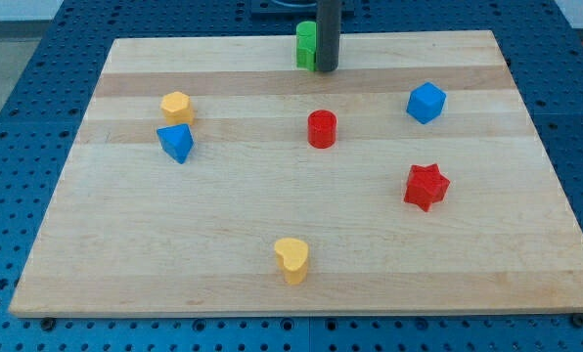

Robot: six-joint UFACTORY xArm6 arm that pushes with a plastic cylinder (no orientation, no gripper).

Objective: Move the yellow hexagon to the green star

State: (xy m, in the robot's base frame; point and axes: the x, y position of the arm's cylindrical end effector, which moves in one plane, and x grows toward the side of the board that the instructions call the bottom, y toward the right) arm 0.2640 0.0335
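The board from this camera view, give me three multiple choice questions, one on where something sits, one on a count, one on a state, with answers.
1. Which block lies just below the yellow hexagon?
A. blue triangular block
B. red cylinder
C. red star

2. How many yellow blocks are there?
A. one
B. two
C. three

3. My tip is:
A. against the green block
B. touching the yellow heart
C. beside the blue cube

Answers: 1 A, the two nearly touch. 2 B, hexagon and heart. 3 A, it stands at that block's right side at the view's top.
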